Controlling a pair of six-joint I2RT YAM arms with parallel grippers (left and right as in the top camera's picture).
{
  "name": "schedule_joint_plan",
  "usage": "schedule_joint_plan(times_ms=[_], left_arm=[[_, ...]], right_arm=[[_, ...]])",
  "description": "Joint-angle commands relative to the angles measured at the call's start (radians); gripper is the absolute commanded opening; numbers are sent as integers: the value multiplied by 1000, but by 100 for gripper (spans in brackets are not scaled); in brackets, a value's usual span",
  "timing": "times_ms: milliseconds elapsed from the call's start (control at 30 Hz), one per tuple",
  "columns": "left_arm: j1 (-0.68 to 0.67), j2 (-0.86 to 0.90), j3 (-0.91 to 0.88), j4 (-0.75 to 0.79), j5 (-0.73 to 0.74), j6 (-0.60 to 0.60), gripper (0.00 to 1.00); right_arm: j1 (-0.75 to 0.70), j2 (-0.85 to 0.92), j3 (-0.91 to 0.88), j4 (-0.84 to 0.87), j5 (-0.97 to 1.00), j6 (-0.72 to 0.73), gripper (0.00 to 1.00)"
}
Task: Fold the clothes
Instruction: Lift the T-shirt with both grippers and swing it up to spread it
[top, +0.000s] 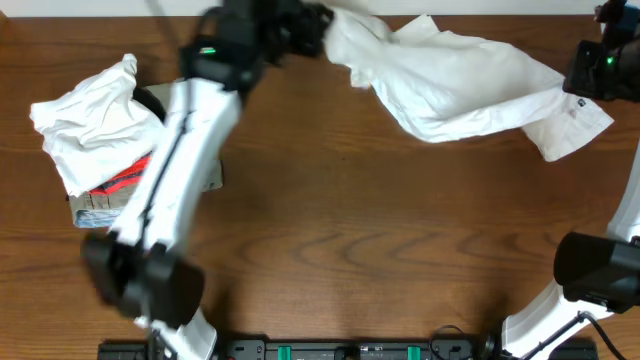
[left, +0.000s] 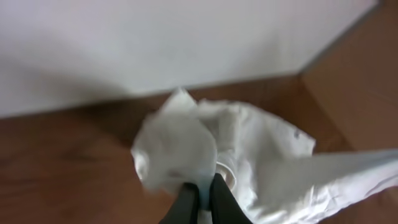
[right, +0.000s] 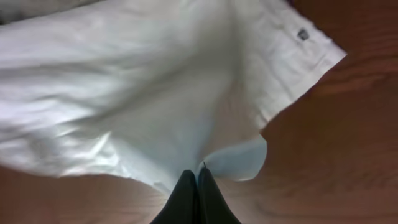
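Closest to the robot's side, the brown table shows bare wood, so there is room to lay things flat. A bit further off, at nine o'clock, sits a pile of other clothes, with white cloth on top and something red and black under it. The long left arm reaches just past the pile and partly over it. If that arm swings low, it may knock the pile or drag it along. Furthest away, from twelve o'clock to two o'clock, the white T-shirt hangs in a saggy bunch, held at both ends. The left gripper is squeezed tight on a scrunched bit at twelve o'clock. The right gripper is squeezed tight on a thin edge at two o'clock, not far from a small dark mark. That edge hold looks small, so I think a hard tug may pull the cloth out. The T-shirt is bunched and twisted, and I cannot tell which part is a sleeve. Laying it down like this may trap creases. It is also very near the far edge of the table, where it may slide off.
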Motion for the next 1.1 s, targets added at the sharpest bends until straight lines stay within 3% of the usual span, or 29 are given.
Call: schedule_joint_plan(times_ms=[0, 233, 567, 800, 1067], left_arm=[[70, -114, 5, -26, -13, 27, 6], [171, -362, 5, -142, -13, 27, 6], [177, -618, 5, -210, -67, 70, 6], [182, -512, 5, -227, -145, 73, 6], [226, -193, 5, -134, -141, 72, 6]], right_arm=[[-32, -95, 22, 16, -34, -2, 1], [-74, -267, 22, 17, -30, 5, 1], [-75, -468, 22, 74, 19, 35, 1], [-75, -393, 22, 117, 19, 35, 1], [-73, -111, 22, 190, 6, 34, 1]])
